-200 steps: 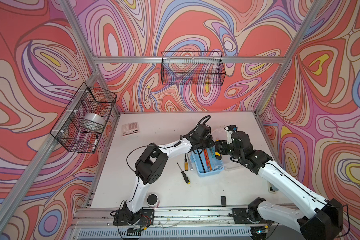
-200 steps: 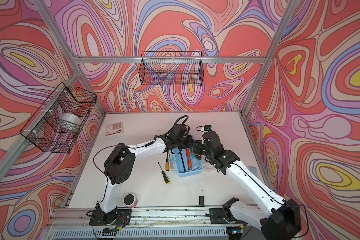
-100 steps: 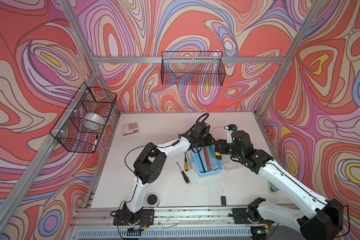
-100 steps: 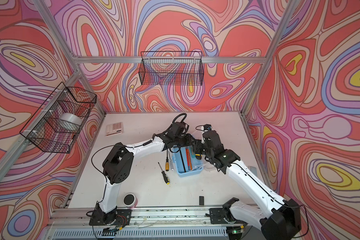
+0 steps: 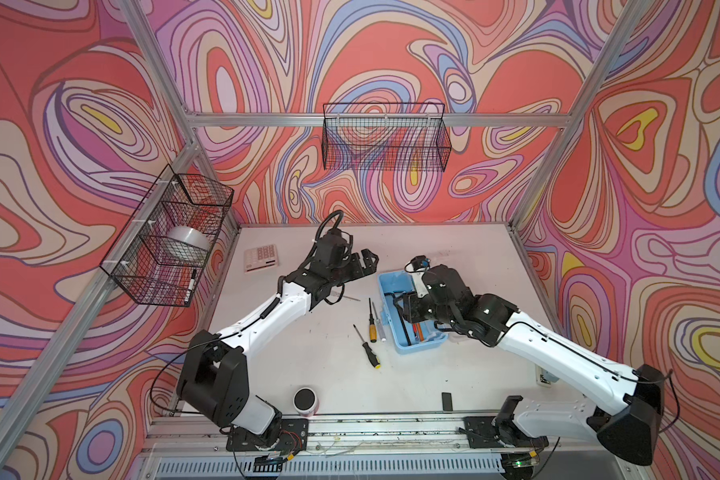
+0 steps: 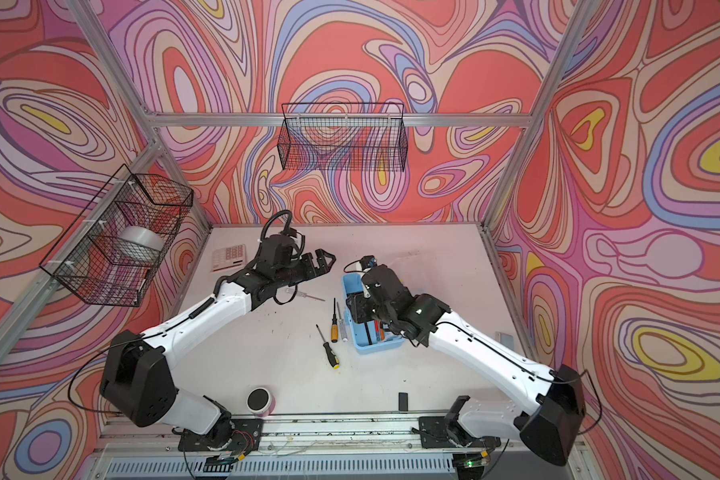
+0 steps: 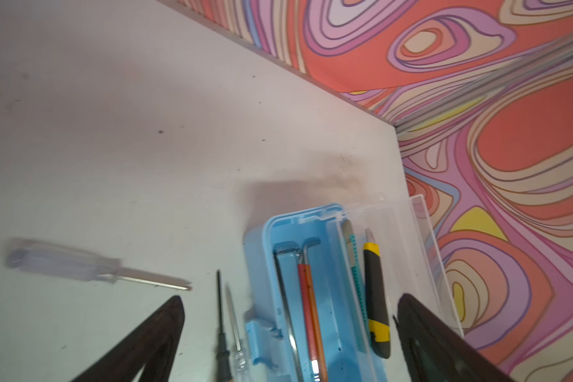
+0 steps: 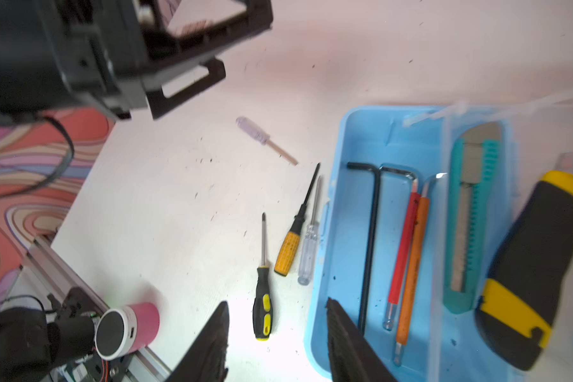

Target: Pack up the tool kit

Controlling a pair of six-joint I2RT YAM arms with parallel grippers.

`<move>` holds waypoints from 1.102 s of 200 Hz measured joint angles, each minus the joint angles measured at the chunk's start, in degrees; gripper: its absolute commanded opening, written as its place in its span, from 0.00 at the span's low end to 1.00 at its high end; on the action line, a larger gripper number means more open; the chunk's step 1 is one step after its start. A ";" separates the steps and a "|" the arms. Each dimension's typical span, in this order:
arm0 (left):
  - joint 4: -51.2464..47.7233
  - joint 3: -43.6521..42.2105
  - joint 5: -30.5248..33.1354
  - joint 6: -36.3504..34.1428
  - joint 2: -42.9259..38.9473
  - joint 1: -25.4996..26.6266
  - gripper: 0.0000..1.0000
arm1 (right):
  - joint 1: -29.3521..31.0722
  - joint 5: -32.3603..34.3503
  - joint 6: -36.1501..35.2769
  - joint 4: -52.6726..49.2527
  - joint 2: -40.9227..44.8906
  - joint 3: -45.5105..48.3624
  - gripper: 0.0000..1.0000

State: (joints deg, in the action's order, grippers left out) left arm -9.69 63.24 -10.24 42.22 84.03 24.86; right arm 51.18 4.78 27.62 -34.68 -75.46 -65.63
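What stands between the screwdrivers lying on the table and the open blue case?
Nothing visible on the table: the orange-handled screwdriver lies beside the case. But the right claw hangs over the case, hiding part of its opening in both top views.

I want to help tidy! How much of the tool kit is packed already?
Done: the hex keys, teal utility knife and yellow-black utility knife lie in the light blue case. In hand: nothing; left gripper and right gripper are open. Left: the purple-handled screwdriver, orange-handled screwdriver, clear-handled screwdriver and black-yellow screwdriver on the table, then shutting the clear lid.
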 measured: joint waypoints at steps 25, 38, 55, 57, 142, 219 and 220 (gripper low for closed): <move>-6.75 -5.95 1.77 -2.97 -4.94 -1.40 0.99 | 6.99 1.86 1.01 -1.62 -6.99 -1.84 0.50; -10.19 -7.63 3.23 -4.24 -7.52 -1.03 0.98 | 8.96 1.95 1.68 -2.14 -10.32 -1.90 0.49; -13.11 -9.84 5.27 -5.60 -11.39 -0.81 0.97 | 9.99 1.84 2.58 -2.62 -14.14 -1.90 0.49; -13.40 -10.23 5.55 -5.64 -12.00 -0.81 0.97 | 10.05 1.77 2.82 -2.64 -14.58 -1.90 0.49; -15.67 -21.68 10.10 -5.46 -20.39 -0.87 0.96 | 10.32 1.16 4.98 -2.86 -25.40 -2.45 0.54; -9.77 -24.15 6.43 -2.93 -17.09 -1.62 0.95 | 10.32 -0.35 5.73 -3.23 -31.10 -4.61 0.46; -9.73 -24.15 6.40 -2.93 -17.07 -1.62 0.95 | 10.32 -0.37 5.73 -3.23 -31.19 -4.66 0.46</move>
State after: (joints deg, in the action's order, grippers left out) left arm -19.42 39.09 -3.84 39.29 66.96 23.24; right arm 61.49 4.40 33.34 -37.91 -106.65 -70.28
